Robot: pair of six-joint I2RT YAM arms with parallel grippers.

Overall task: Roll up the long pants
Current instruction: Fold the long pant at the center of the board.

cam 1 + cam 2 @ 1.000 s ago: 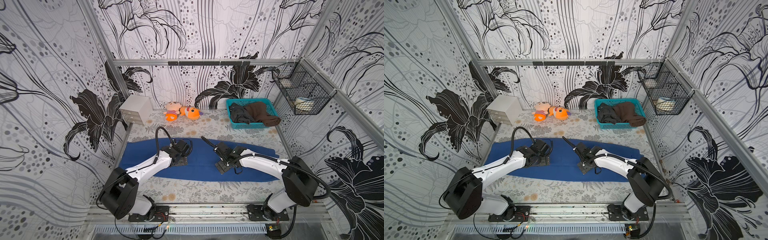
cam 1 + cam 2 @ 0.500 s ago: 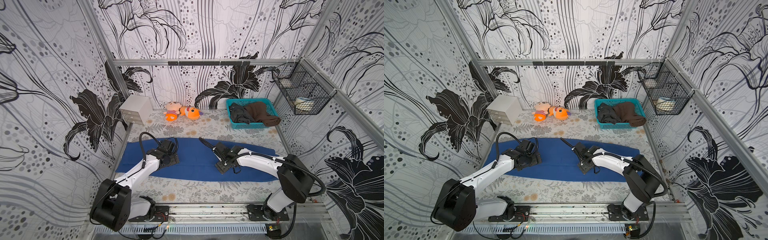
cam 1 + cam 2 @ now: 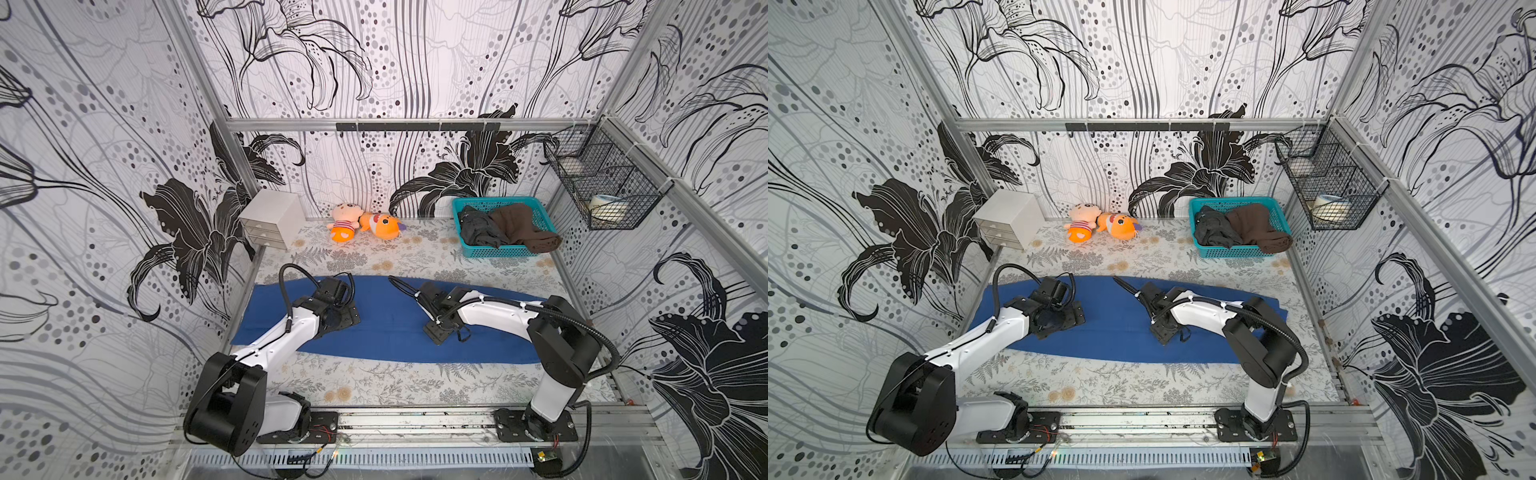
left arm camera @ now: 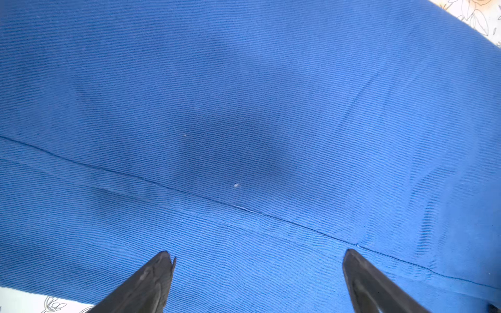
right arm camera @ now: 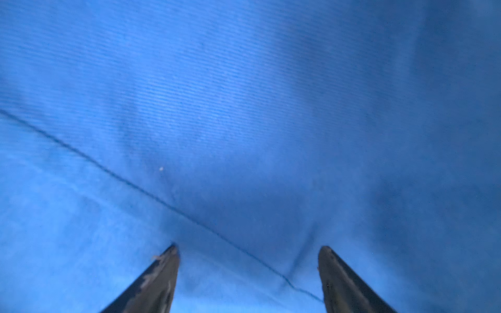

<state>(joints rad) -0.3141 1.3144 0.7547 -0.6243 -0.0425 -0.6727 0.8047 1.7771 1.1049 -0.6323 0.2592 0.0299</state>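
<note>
Pants [image 3: 386, 332], long, royal-blue soft fabric, unrolled

They lie flat across the floral-patterned tabletop [image 3: 374, 386]. The left gripper [image 4: 257, 253] and right gripper [image 5: 248, 249] hang close over the cloth, jaws apart, holding nothing.

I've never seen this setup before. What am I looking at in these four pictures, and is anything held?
The white left arm and right arm are robot arms mounted along the near edge of the table. Two pictures look down from overhead; two come from a camera on each arm's wrist. The blue long pants lie flat across it. Behind them: a plush doll, an orange plush, a small drawer box and a teal basket of dark clothes. The left claw and right claw both stand open at the fabric; neither holds anything.
</note>
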